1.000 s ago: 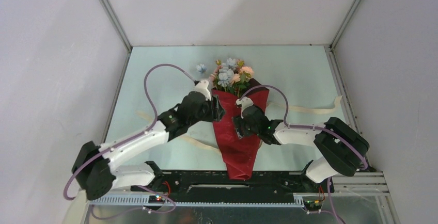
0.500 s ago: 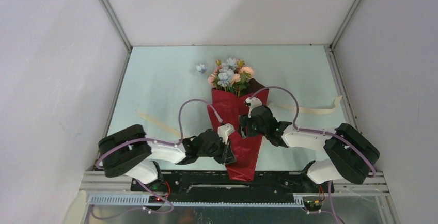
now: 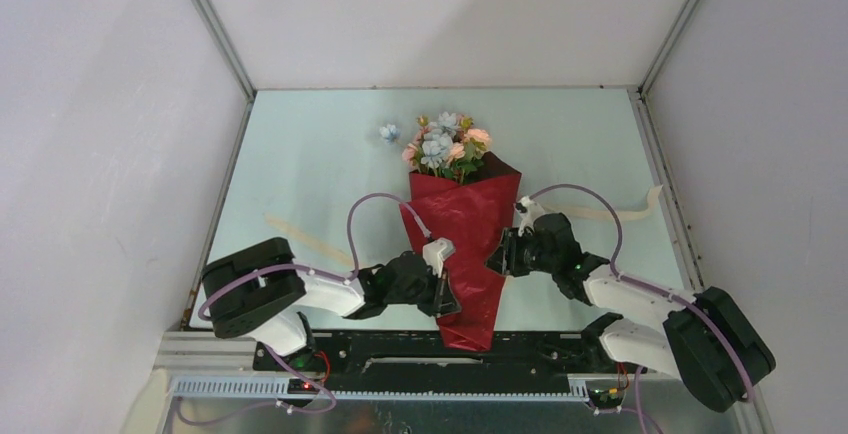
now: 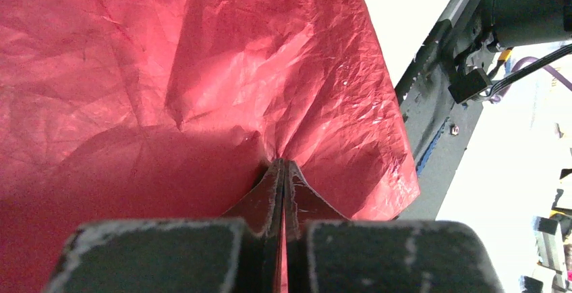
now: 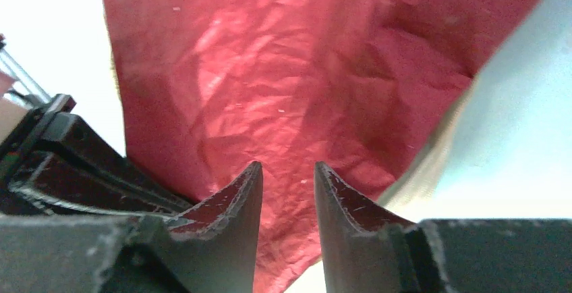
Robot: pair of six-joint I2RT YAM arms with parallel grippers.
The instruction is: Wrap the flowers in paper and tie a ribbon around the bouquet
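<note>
Bright, even overhead light; wrist views blow out white beyond the paper (image 4: 168, 70).

Left fingers (image 4: 262, 200) pressed together; right fingers (image 5: 233, 205) stand apart, both arms bent inward.

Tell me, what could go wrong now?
1. The left gripper pinches only a small fold of the crinkly paper; a hard pull might tear it or let it slip.
2. The right gripper is open by the paper's edge, with the ribbon right there; it might grab the ribbon too.
3. One blue flower lies apart from the flowers in the wrap and could be left out.
</note>
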